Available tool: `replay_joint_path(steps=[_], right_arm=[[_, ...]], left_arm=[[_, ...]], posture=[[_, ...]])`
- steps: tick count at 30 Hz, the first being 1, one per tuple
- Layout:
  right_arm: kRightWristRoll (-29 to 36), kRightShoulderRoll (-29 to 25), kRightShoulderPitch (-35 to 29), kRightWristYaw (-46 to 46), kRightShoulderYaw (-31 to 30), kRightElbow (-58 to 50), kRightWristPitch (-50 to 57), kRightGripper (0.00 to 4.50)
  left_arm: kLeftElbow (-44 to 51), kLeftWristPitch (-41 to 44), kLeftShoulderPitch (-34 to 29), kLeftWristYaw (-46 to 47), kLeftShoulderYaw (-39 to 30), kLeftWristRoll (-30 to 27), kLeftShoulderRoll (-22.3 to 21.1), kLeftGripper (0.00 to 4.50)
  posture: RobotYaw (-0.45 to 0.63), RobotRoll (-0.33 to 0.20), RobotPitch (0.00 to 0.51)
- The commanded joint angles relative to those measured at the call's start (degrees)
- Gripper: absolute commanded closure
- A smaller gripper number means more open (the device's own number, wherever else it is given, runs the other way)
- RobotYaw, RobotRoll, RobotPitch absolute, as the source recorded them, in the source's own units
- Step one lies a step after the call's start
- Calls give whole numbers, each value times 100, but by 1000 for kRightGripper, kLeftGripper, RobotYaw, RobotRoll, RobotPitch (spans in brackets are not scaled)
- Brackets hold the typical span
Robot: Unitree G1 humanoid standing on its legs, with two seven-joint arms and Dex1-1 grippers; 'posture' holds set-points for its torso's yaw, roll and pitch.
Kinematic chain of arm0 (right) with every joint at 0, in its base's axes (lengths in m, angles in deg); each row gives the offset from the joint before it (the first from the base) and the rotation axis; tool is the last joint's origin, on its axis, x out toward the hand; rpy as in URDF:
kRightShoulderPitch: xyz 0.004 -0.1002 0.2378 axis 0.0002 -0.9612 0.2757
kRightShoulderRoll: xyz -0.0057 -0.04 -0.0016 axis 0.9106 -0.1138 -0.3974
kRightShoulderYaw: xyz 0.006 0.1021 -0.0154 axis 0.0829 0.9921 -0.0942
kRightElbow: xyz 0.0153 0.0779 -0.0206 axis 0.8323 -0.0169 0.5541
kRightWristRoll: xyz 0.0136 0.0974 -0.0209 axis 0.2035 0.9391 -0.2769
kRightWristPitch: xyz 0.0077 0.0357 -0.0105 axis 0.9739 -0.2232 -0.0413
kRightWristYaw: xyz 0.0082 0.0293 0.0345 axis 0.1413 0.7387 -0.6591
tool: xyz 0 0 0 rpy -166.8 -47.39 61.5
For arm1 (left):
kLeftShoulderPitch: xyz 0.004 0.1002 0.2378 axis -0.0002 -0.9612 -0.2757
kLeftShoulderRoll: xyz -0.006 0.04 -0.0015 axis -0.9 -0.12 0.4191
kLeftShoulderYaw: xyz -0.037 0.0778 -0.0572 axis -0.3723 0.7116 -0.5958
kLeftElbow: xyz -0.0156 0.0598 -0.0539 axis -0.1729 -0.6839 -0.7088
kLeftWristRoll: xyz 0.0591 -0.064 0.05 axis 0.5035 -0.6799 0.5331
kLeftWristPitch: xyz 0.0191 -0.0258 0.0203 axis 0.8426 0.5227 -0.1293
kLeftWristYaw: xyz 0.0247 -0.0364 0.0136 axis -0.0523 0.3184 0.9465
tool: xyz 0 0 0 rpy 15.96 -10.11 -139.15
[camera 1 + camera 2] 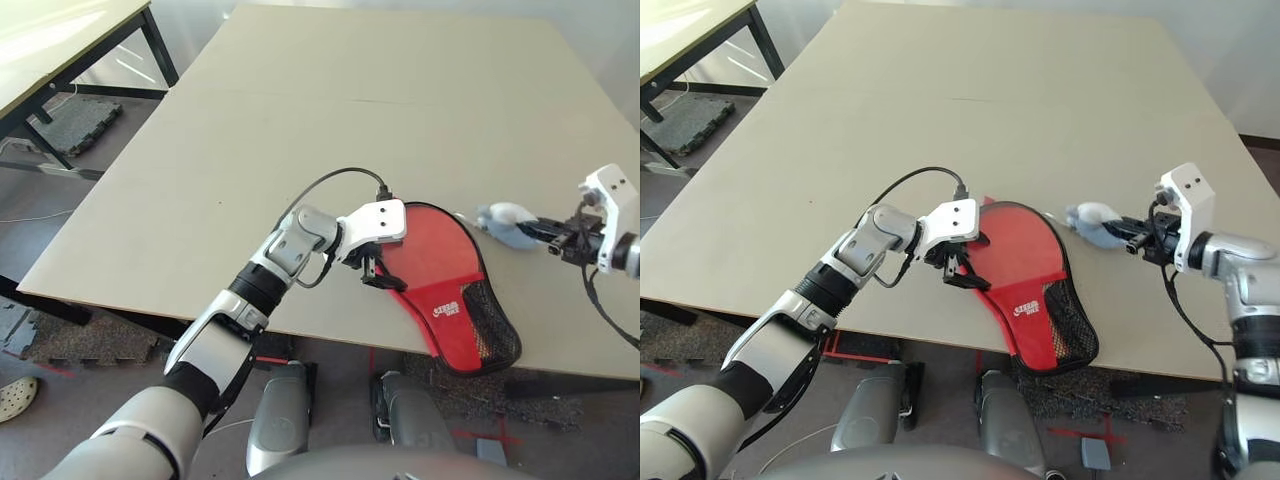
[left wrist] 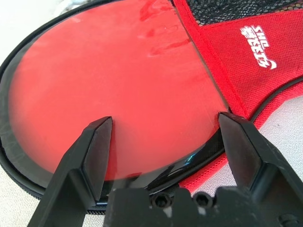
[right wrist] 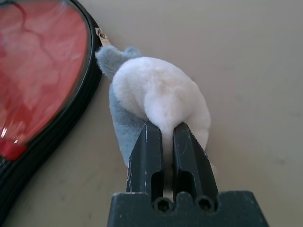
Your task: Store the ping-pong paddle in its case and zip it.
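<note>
Fingers of the right gripper (image 3: 163, 142) pinch the white fluffy charm (image 3: 158, 90), which sits beside the rim of the case (image 1: 455, 290); those of the left gripper (image 2: 163, 137) are spread wide over the case's round end, near the front edge of the surface (image 1: 300, 110). Red shows under a glossy face there, likely the ping-pong paddle (image 2: 113, 80) lying inside; the pouch looks soft and light, so pull by the charm while pinning the stiff round end.

A white logo (image 2: 258, 46) on the red case (image 1: 455, 300) is too stylised to read.
</note>
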Motion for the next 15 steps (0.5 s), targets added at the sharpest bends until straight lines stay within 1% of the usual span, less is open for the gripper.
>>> replay_joint_path(steps=[1,11,15], right_arm=[[-63,-197,-419,63,28,42,220,4466],[300,-361,-1396,386,177,-387,534,4466],[461,-420,-1670,510,219,-595,706,4466]], left_arm=[[-240,0,-66,-7,197,115,35,0],[-224,-40,-99,-6,255,118,77,0],[-267,-55,-68,4,262,115,113,0]], posture=[[62,0,146],[46,0,142],[40,0,141]])
